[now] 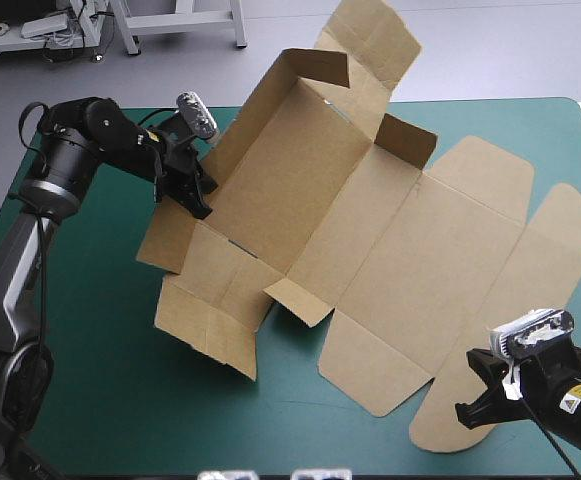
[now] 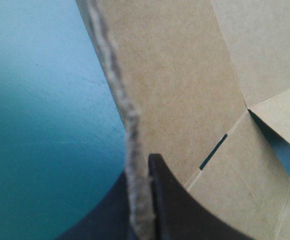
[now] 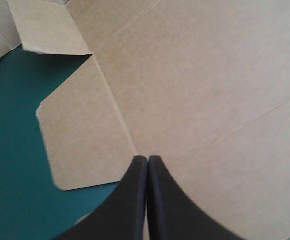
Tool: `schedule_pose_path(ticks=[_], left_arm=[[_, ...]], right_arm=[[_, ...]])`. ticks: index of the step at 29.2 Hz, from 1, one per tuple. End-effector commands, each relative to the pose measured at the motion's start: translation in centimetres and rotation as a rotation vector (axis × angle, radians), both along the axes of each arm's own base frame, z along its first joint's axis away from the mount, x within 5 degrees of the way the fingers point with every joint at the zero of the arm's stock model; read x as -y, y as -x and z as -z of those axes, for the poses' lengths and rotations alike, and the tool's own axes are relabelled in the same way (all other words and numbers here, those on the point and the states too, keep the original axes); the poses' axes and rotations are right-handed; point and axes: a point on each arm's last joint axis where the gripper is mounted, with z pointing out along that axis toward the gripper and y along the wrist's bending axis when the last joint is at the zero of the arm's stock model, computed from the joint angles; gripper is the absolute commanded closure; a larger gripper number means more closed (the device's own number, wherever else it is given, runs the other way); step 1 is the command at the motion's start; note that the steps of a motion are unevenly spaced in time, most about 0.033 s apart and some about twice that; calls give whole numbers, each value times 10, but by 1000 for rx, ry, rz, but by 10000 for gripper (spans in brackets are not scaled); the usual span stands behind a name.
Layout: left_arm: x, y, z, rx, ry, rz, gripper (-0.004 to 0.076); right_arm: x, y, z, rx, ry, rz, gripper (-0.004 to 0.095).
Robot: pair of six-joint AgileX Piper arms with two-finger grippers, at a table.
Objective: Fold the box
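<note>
Clamps the left gripper (image 1: pixel 198 203) on the raised wall of the box (image 1: pixel 400 260), keeping that wall upright mid-table (image 1: pixel 90 330), and holds the right gripper (image 3: pixel 146 167), fingers pressed together, above the flat lid, not touching it.

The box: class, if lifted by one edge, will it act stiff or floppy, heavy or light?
The box is probably stiff: its raised wall stands flat with the left gripper pinching one edge. Likely hinges at creases. Probably light: thin sheet.
</note>
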Motion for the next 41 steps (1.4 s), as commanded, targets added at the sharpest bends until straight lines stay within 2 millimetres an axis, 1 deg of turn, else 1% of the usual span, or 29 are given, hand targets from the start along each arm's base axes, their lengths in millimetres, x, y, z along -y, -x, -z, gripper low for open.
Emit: schedule_pose_path(ticks=[1, 7, 13, 17, 20, 25, 27, 30, 33, 34, 36, 41], left_arm=[[12, 24, -35, 121, -90, 64, 733], [35, 33, -33, 199, -239, 127, 733], [59, 37, -39, 327, -252, 174, 733], [73, 44, -40, 356, -254, 218, 733], [81, 49, -36, 360, -272, 258, 733], [91, 65, -31, 516, -351, 291, 733], [92, 74, -28, 591, -385, 294, 733], [90, 87, -18, 640, -405, 298, 733], [82, 98, -11, 703, -421, 310, 733], [75, 105, -7, 755, -430, 326, 733], [69, 110, -6, 800, -427, 318, 733], [62, 117, -1, 854, -423, 306, 733]], right_arm=[[-1, -6, -14, 92, -59, 37, 926], [1, -11, -20, 164, -82, 77, 926], [4, -15, -29, 251, -113, 137, 926], [8, -15, -45, 307, -129, 184, 926], [10, -14, -61, 324, -127, 207, 926], [10, -19, -84, 347, -126, 204, 926], [9, -24, -92, 353, -127, 204, 926], [9, -34, -102, 354, -127, 203, 926], [8, -45, -117, 364, -131, 204, 926], [8, -53, -127, 371, -136, 206, 926], [7, -62, -138, 377, -141, 207, 926], [5, -92, -154, 367, -138, 203, 926]])
